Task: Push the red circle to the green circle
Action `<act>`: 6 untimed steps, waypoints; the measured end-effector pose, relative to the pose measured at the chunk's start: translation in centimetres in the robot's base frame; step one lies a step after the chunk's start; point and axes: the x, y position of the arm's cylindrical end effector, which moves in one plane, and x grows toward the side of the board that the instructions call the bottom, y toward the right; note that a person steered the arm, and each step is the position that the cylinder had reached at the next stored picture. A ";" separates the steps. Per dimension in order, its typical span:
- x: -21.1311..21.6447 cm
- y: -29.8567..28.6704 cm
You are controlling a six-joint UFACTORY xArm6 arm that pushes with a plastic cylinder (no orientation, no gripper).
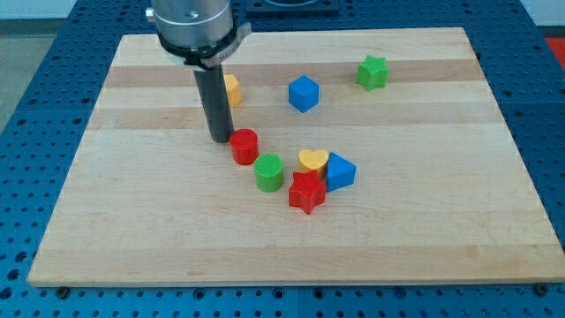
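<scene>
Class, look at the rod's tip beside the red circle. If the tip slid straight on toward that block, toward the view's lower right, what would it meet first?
My tip would meet the red circle first, just to its right. Beyond it, close along that line, stands the green circle.

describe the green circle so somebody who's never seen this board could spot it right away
Start at the dark rod over the wooden board; my tip rests just left of the red circle. Immediately down and right of that sits the green circle, a short round cylinder. The only other green block, the green star, is far off at the view's top right.
</scene>
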 end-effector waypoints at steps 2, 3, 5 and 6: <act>2.8 2.8; 2.0 2.9; -4.8 -6.1; -7.5 -11.0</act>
